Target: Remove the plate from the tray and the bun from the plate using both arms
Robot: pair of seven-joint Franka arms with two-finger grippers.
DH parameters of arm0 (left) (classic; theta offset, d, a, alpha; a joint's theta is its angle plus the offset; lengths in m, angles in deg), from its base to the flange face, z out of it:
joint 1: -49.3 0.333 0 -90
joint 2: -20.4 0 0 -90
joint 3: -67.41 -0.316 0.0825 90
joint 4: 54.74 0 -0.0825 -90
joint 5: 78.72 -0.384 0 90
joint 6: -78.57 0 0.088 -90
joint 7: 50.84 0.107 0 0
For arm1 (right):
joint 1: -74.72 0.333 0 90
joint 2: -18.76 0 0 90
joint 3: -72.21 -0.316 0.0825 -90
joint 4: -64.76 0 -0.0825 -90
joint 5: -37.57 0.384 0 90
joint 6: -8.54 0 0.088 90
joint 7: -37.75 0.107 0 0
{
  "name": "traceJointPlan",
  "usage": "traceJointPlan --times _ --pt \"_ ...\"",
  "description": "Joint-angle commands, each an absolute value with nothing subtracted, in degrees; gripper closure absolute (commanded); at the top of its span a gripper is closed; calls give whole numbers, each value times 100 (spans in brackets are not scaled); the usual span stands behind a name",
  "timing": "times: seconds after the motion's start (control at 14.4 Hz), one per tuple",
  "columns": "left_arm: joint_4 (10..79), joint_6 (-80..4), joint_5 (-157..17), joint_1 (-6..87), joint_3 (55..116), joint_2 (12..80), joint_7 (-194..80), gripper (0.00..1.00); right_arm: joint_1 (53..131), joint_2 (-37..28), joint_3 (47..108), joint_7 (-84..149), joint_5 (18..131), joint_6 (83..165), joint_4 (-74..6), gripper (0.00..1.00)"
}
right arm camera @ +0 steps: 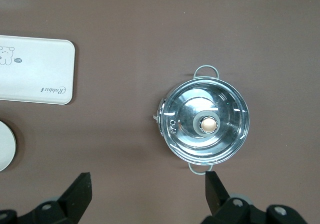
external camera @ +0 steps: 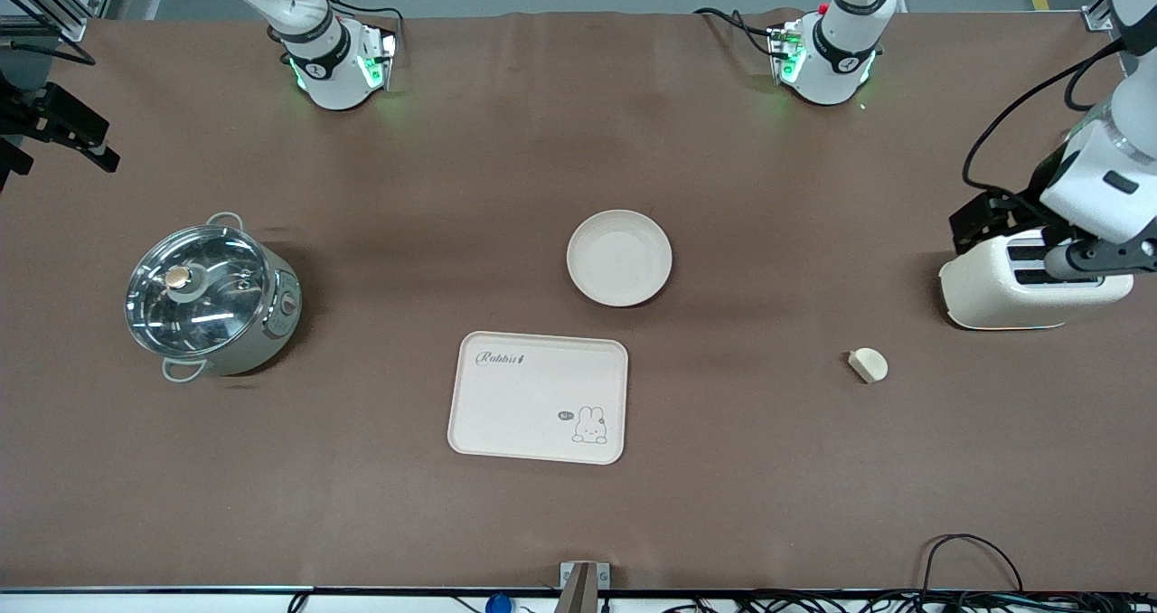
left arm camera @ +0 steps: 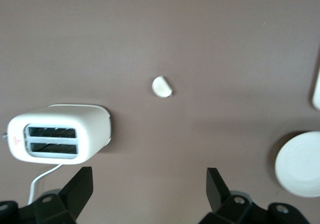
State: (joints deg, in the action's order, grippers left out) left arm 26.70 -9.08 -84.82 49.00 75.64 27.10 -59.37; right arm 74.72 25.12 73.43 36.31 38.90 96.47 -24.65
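The round cream plate [external camera: 619, 258] lies on the brown table, just farther from the front camera than the rabbit tray [external camera: 538, 397]. It also shows in the left wrist view [left arm camera: 300, 164] and at the edge of the right wrist view [right arm camera: 5, 146]. The small pale bun [external camera: 869, 364] lies on the table near the toaster, and shows in the left wrist view [left arm camera: 162, 86]. My left gripper [left arm camera: 148, 174] is open and empty, high over bare table beside the toaster. My right gripper [right arm camera: 147, 178] is open and empty, high over bare table beside the pot. It is at the left edge of the front view.
A white two-slot toaster [external camera: 1030, 283] stands at the left arm's end of the table, partly under the left arm's hand. A steel pot with a glass lid [external camera: 210, 297] stands at the right arm's end. Cables lie along the table's near edge.
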Motion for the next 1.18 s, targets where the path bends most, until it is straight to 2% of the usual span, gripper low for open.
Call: traceJointPlan --times 0.0,0.21,1.11 --pt "3595 -949 -8146 4903 7356 1910 -5681 0 7463 2483 7327 3688 3836 9652 -2401 0" --pt "3887 -958 -8057 4983 7356 1645 -5690 0 7472 2483 7327 3688 3836 9652 -2401 0" --pt "3869 -694 -7864 5264 7461 1522 -5690 0 7463 2491 7327 3688 3836 9652 -2401 0"
